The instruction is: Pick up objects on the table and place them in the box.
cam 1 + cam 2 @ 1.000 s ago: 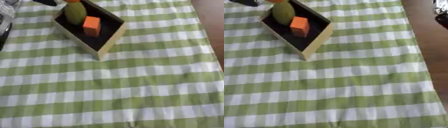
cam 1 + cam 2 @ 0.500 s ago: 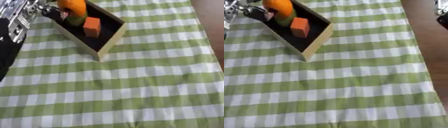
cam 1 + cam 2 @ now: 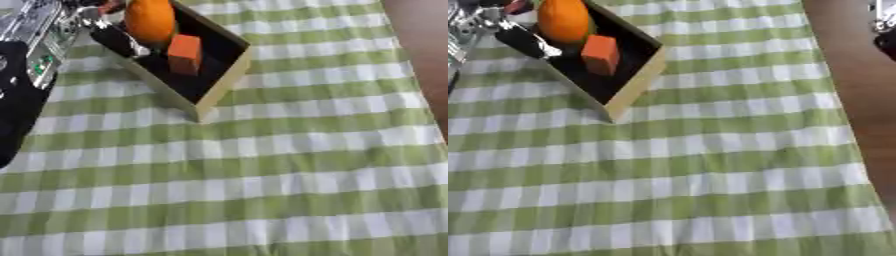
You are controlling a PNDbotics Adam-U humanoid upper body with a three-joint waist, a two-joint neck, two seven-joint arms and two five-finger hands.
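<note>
Near of the box (image 3: pixel 219 82) the checked cloth (image 3: pixel 262 175) showed only its green and white squares, with no loose thing on it in either view. The box itself sat aslant toward the far left, and inside it an orange block (image 3: pixel 185 54) stood near the middle. Just beyond the block, over the box's far end, was an orange (image 3: pixel 150 21), with the left hand (image 3: pixel 109 37) at the box's far left wall beside it, a dark finger lying against the fruit's left side. Whether the fingers were curled round the orange or spread apart, I could not tell. The step looked to be the placing: the orange was at or over the box. The next move would call for freeing the fruit and drawing the hand off leftward without knocking the wall. The right hand showed only in part, at the far right edge of the right eye's view.
</note>
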